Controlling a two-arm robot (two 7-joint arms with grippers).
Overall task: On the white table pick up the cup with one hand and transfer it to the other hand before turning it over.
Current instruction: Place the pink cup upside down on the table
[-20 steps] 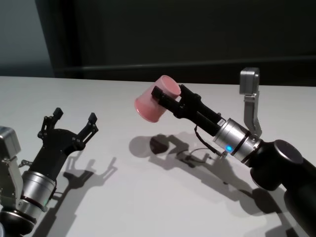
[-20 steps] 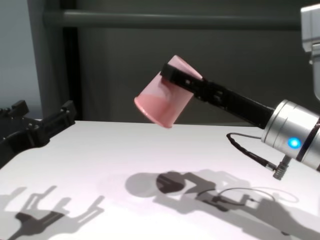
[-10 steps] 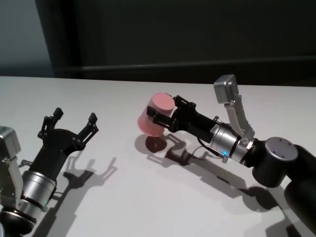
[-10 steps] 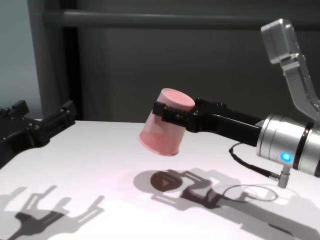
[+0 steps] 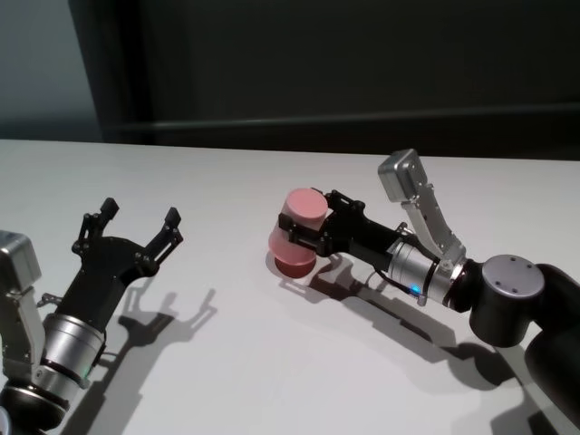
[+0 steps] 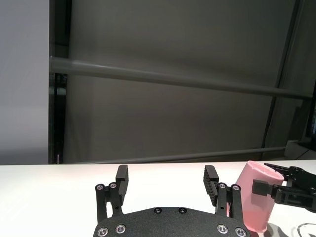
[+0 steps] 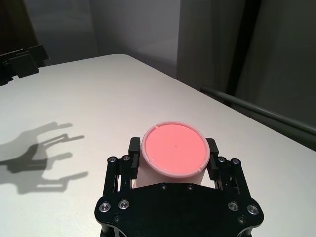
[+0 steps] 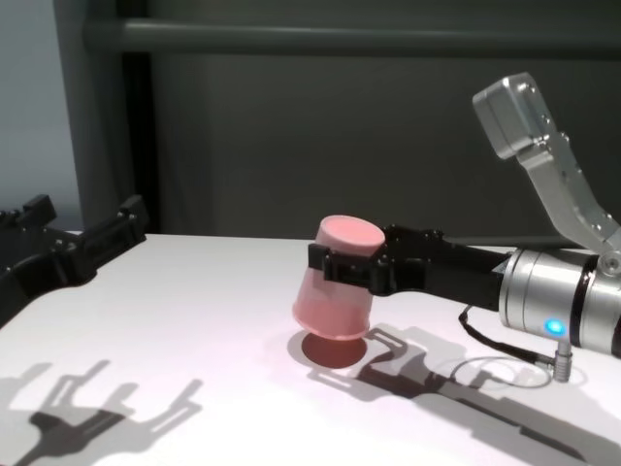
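The cup (image 8: pixel 338 289) was held base-up in the right gripper (image 8: pixel 351 267), its rim just above or touching the desk (image 8: pixel 194 320); which was unclear. The left gripper (image 5: pixel 127 236) sat wide open, well apart. You were at the turn-over stage; lower, then release.

Four views, one shared cup (image 5: pixel 296 231)

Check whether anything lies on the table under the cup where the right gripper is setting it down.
Nothing visible does. The cup, base up in the right gripper, hangs just above the bare table; only its shadow lies beneath. The left gripper sits open, well aside.
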